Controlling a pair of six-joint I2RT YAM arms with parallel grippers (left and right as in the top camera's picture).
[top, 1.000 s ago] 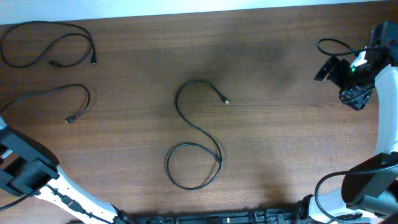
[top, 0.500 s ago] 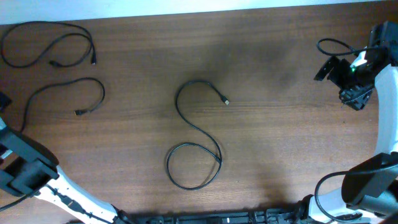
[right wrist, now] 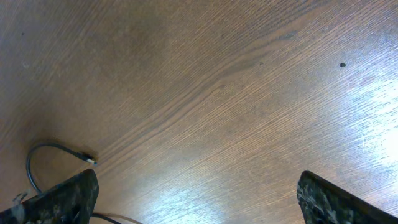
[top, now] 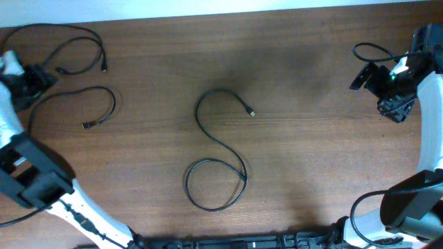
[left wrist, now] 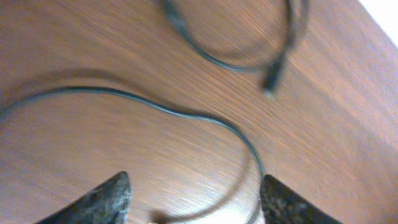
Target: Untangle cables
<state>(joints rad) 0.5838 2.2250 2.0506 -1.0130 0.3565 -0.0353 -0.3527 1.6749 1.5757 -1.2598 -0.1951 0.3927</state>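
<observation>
Left gripper [top: 31,81]: seen at the left edge of the tabletop [top: 311,152], where it was absent from the overhead view half a second earlier. Its jaws are released and spread; nothing is held between the fingertips [left wrist: 106,199], as shown in the left wrist view.

Right gripper [top: 374,79]: unchanged from the earlier frames, positioned near the right edge of the tabletop. Its jaws are released wide over bare wood, with nothing between them.

Upper-left cable [top: 59,48]: laid in a loose loop at the far-left corner of the tabletop, unchanged in shape from the earlier frames. Part of its left end is now covered by the left gripper.

Second left cable [top: 104,91]: laid just below the upper-left cable, near the left edge. One second ago its plug was positioned lower and further left; the curve is now swept toward the right, matching the frame half a second ago. Its plug [top: 88,125] rests on the wood. The cable [left wrist: 186,115] is seen blurred beneath the left gripper in the wrist view.

Centre cable [top: 218,145]: laid in an S-shape ending in a closed loop, at the middle of the tabletop, well apart from both grippers. No change from the earlier frames is seen.
</observation>
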